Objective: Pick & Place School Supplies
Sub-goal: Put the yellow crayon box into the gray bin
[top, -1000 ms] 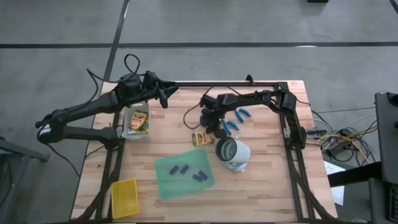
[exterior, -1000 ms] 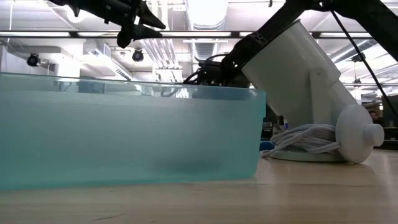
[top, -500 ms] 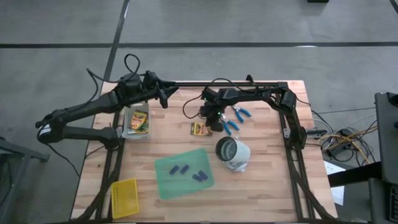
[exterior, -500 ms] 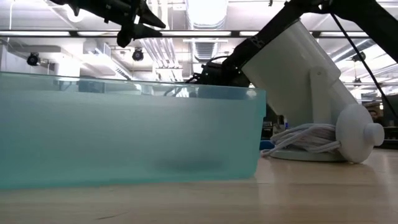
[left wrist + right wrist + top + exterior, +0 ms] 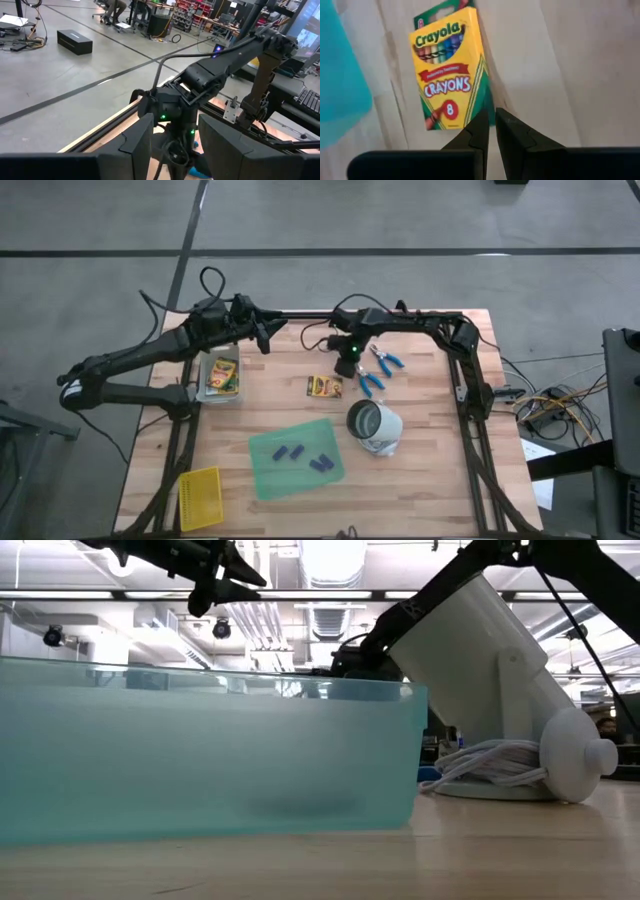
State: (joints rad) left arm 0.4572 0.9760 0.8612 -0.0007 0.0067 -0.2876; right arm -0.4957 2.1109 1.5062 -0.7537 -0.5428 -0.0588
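One crayon box [image 5: 323, 387] lies loose on the table [image 5: 430, 480] just below the empty, nearly shut right claw [image 5: 347, 367], pliers [image 5: 378, 370] beside it, none yet placed.

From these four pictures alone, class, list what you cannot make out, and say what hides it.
- Low view: a frosted tub blocks the tabletop behind it.
- Low view: right gripper hidden behind the tub rim and white lamp.
- High view: the purple pieces are too small to identify.
- High view: contents of the grey tray partly under the left arm.
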